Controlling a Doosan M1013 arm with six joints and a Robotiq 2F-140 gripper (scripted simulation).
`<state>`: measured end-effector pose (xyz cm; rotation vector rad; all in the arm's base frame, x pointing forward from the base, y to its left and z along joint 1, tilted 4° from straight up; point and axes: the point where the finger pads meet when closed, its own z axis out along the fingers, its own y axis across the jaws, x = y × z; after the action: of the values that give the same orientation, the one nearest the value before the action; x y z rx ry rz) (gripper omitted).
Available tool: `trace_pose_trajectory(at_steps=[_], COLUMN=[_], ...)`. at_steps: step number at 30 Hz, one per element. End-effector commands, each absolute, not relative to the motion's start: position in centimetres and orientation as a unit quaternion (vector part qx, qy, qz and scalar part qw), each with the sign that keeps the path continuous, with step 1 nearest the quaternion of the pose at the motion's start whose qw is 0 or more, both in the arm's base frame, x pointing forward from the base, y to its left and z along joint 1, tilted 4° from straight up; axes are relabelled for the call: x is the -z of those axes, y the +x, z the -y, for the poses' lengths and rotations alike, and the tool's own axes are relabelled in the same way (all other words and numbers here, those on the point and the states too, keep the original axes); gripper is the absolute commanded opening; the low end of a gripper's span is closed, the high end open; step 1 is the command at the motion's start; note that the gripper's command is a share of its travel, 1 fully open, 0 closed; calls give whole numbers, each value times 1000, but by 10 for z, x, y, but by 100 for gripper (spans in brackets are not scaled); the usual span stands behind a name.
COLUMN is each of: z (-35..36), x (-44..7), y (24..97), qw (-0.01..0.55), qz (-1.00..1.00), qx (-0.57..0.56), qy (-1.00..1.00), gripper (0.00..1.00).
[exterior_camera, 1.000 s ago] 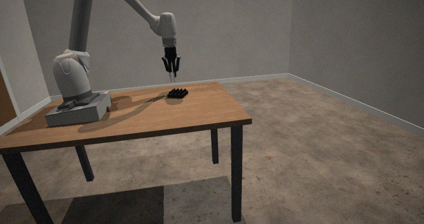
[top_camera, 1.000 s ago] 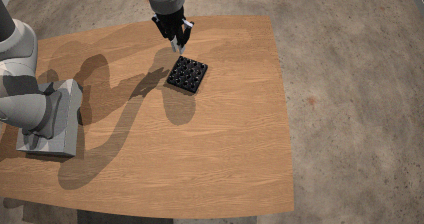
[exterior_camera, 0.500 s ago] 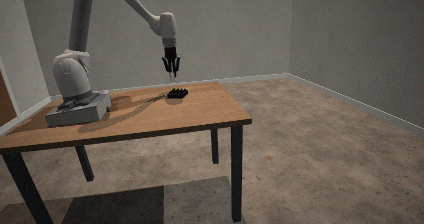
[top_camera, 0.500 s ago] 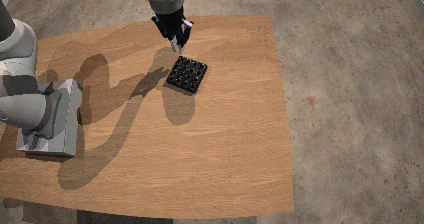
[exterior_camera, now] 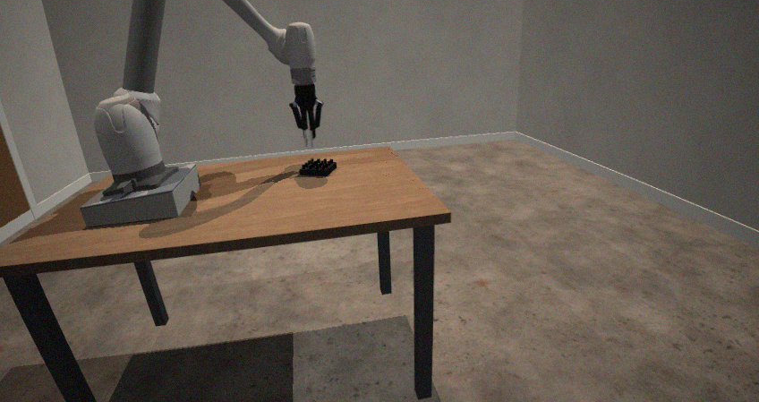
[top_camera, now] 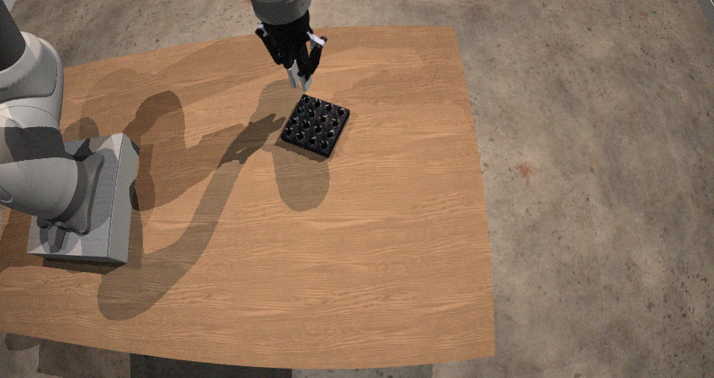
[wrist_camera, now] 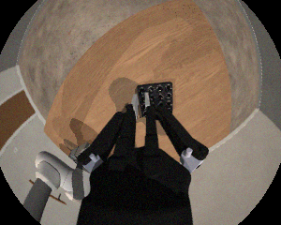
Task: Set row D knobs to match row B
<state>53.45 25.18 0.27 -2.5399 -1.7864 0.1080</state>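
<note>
The black knob box [top_camera: 322, 151] [exterior_camera: 318, 173] [wrist_camera: 155, 84] stands flat on the table, turned at an angle in the top view. Its knobs stand up in a four-by-four grid. White lines show on some knobs, but the marks and printed names are too small to read, and I cannot make out the socket or tell the rows apart. My gripper [top_camera: 300, 87] [exterior_camera: 309, 143] [wrist_camera: 141, 98] points down with its fingers a narrow gap apart and nothing between them. It hangs above the box's far-left edge region in the top view, clear of the knobs.
The wooden table [top_camera: 401, 224] [exterior_camera: 362, 195] [wrist_camera: 197, 66] carries the box near its far side. The arm's grey base block [top_camera: 119, 214] [exterior_camera: 138, 207] stands at the table's left. Shadows of the arm fall across the table and beside the box.
</note>
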Motion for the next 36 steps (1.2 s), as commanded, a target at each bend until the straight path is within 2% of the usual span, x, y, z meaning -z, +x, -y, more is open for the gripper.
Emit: trace_pose_trajectory(at_steps=[1, 36], z=[-252, -251], x=[-3, 24], y=[535, 533], qw=[17, 18], qz=[575, 575], qx=[-35, -35], qy=[-817, -817], gripper=[12, 12])
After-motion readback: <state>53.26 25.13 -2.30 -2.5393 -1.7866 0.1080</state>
